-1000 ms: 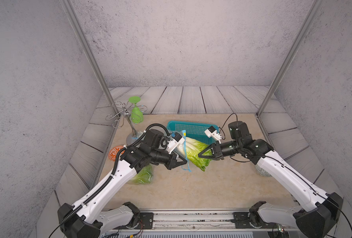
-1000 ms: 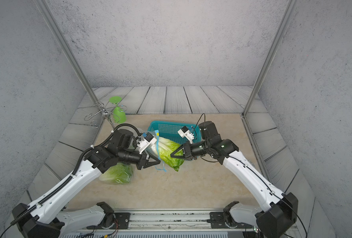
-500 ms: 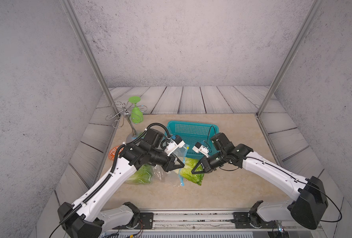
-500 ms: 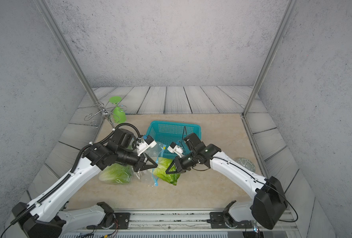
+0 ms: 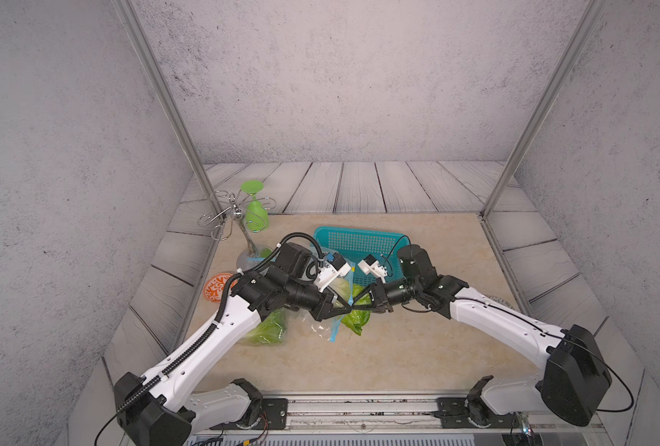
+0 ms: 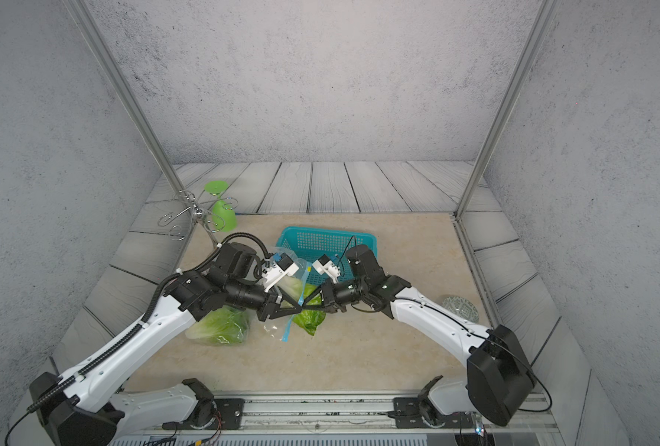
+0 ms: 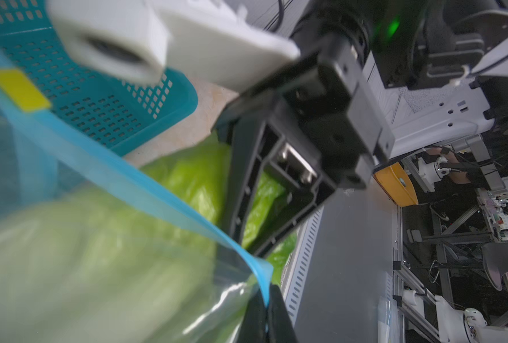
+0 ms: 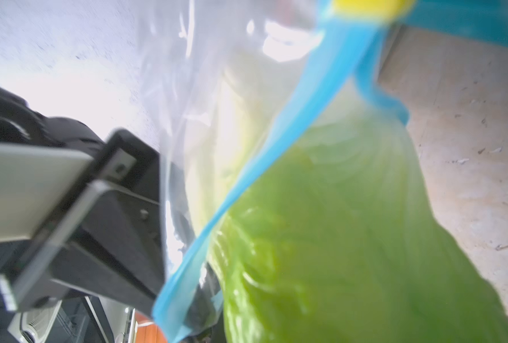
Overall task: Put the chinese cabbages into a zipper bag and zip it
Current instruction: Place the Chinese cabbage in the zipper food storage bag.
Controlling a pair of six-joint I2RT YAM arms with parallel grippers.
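Left gripper (image 5: 344, 307) pinched shut on the zipper bag (image 5: 322, 328) blue rim. Right gripper (image 5: 356, 306) narrow, nipping the cabbage's leafy end, tips touching.

Chinese cabbage (image 5: 356, 322) looks half through the mouth, long axis 12–6, leaves toward 6.

Risk: leaves foul the zip, or the head slides out.

Second cabbage (image 5: 268, 328) on tabletop (image 5: 417, 347), 8 o'clock.
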